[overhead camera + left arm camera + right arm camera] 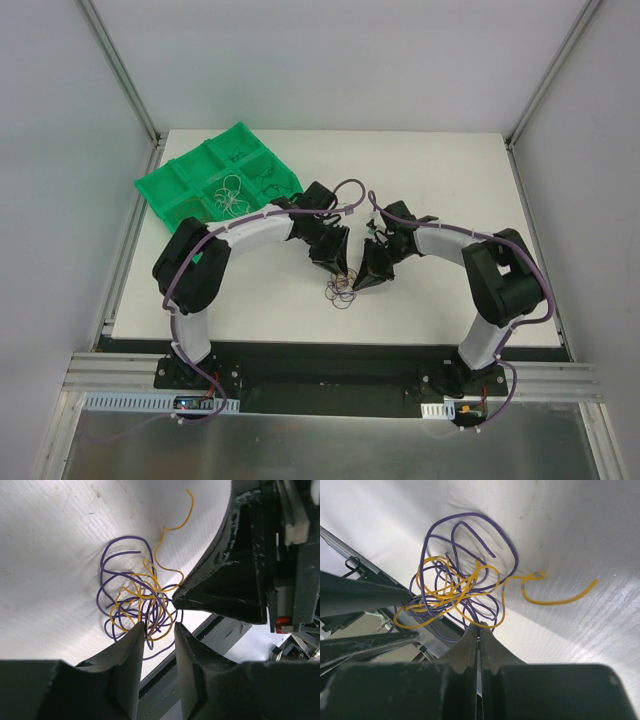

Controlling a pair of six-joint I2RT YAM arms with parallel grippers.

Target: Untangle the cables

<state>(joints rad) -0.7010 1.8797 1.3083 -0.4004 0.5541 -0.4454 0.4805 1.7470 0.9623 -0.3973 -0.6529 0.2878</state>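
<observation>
lying in loose rounded clump on counter (450,170): cables (341,292), thin glossy purple and yellow wires curling in loops, one yellow end trailing out alone. left hand (159,632) standing slightly apart at clump's edge. right hand (479,626) pressing fully together against clump; pinching strand or not, cannot tell. counter showing white, matte, faintly ribbed; green plastic tray (165,190) sitting at far left corner.

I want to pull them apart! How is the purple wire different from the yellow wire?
The purple wire makes the big round loops at the clump's edge; the yellow wire mostly curls in smaller loops among them. The yellow wire has a long loose tail lying out on the table, away from the clump; no purple end sticks out like that. Both are thin, curly and tangled together.
</observation>
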